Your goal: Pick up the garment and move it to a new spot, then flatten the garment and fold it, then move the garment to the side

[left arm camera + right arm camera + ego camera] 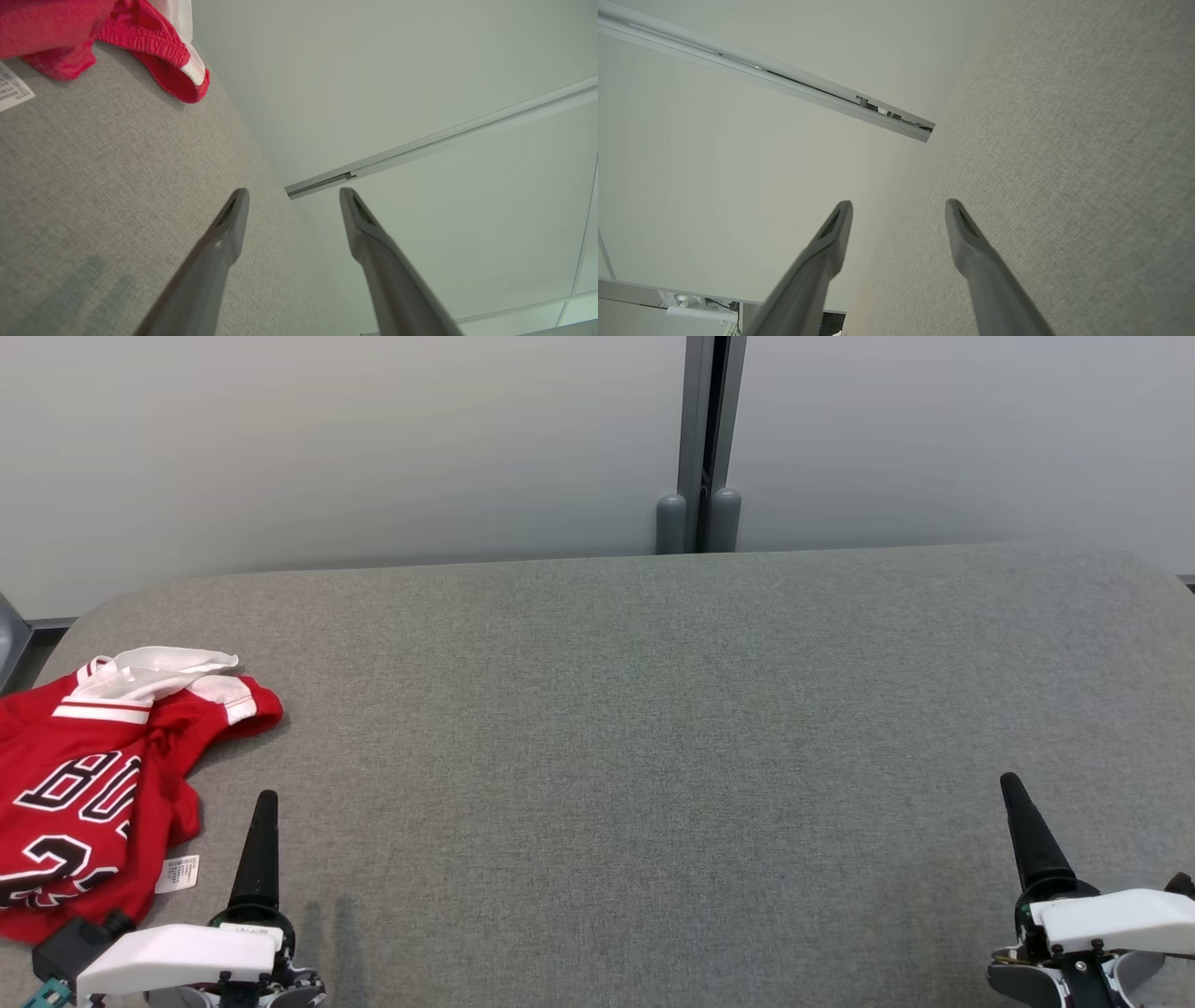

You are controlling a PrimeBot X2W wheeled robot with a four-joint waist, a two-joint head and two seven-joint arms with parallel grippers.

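Your garment [89, 789], a red jersey with white trim and black-and-white lettering, lies crumpled at the far left of the table [653, 756]. The head view's left edge cuts part of it off. The white-trimmed part sits on the side toward the wall, with the red body bunched below it. A white care label [177, 875] sticks out of its near right edge and lies flat on the grey fabric. The garment isn't flattened or folded.

Your left gripper [294, 193] is just right of the garment's near end, raised well above the table. Its jaws are spread wide with nothing between them. In the head view one dark finger [259, 849] points up the view, close to the label but apart from it. The white wrist casing overlaps the jersey's hem there, and you can't tell whether they touch. The left wrist view shows a red elastic hem with white edging at its top left, well off the fingertips.

Your right gripper [899, 204] sits at the lower right of the head view, well apart from the garment. Its jaws are also spread and empty, over bare grey fabric.

Behind the table stand pale wall panels [327, 448] joined by a grey post [705, 439].
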